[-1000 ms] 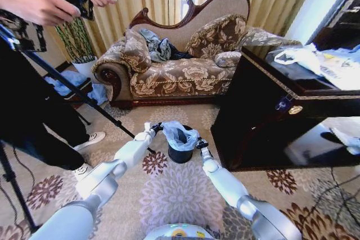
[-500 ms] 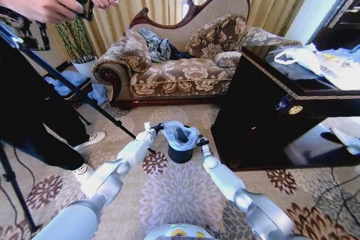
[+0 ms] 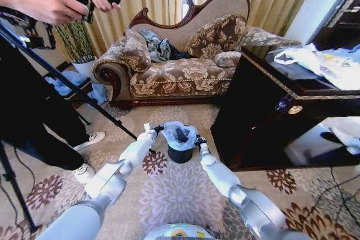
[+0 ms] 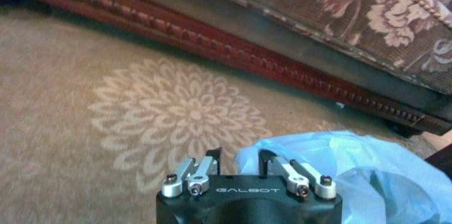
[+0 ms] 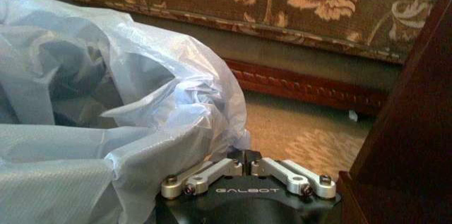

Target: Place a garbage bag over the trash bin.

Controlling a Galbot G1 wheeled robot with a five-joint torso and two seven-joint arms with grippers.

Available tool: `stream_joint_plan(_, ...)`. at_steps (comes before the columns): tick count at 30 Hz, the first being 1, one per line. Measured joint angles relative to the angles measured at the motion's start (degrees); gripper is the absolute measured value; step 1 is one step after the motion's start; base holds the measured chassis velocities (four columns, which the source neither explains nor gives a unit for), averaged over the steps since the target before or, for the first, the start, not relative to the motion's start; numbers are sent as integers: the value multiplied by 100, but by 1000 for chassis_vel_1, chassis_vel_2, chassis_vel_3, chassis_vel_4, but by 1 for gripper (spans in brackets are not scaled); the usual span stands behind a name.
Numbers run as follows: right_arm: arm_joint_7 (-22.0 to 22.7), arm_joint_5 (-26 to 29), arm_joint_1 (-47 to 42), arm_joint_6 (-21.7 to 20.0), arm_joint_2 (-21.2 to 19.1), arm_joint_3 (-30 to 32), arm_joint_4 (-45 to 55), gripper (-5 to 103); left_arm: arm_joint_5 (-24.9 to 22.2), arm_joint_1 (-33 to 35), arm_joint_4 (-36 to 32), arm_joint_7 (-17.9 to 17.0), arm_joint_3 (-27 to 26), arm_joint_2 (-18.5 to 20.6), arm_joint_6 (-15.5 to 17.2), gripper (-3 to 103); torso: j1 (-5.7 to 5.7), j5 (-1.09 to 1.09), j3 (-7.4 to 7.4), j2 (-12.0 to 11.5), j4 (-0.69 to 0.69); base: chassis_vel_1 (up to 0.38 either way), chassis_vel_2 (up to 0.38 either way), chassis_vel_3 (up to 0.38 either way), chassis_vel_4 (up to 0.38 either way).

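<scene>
— Two grippers flank the black trash bin [image 3: 180,151] on the floral carpet [image 3: 174,192] before the brocade sofa [image 3: 180,63], the pale blue garbage bag [image 3: 179,134] bunched over its rim. How will that film behave?

— Light, soft and crinkly by the look of it, likely slippery and easy to tear. The mouth hem, at opposite sides, looks the place to take it, drawing outward and down over the rim.

— And the fingers?

— The left wrist view has the left gripper [image 4: 238,161] spread, a fold of the bag [image 4: 339,166] just beside and partly between its jaws. The right wrist view has the right gripper [image 5: 244,159] pressed together at the bag's edge [image 5: 141,128]; whether film is actually pinched I cannot tell.

— What does each angle add?

— Only the head view gives bin, left gripper [image 3: 156,130], right gripper [image 3: 198,141] and the dark cabinet [image 3: 270,116] together. The wrists supply the jaws and the crumpled folds.
</scene>
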Motion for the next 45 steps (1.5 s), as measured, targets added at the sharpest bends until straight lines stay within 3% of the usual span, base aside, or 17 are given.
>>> stream_joint_plan(14,-179,-57,162,-468,-37,-18,-36,0,-142,119,-79,-8,-130,-6,154,36,0,1,0,0,0,0,0,0,0)
stream_joint_plan(20,-199,-111,202,-461,-74,-28,68,0,-276,72,-202,3,-152,11,203,30,0,1,0,0,1,0,0,0,0)
stream_joint_plan(24,-203,-180,322,-429,-103,-104,79,0,-377,26,-293,28,-156,-10,239,16,0,1,0,0,1,0,0,0,0)
stream_joint_plan(28,-197,-219,438,-470,-74,-130,-14,0,-380,-8,-212,53,-250,-105,243,12,0,0,0,0,0,0,0,0,0)
stream_joint_plan(37,-285,-538,472,-1044,-187,-101,-44,0,-492,77,-149,30,-354,-39,277,11,0,2,0,0,3,0,0,0,0)
stream_joint_plan(45,-478,-767,276,-1235,-271,-39,1,0,-624,256,-170,-9,-407,54,339,11,0,0,0,0,1,0,0,0,0)
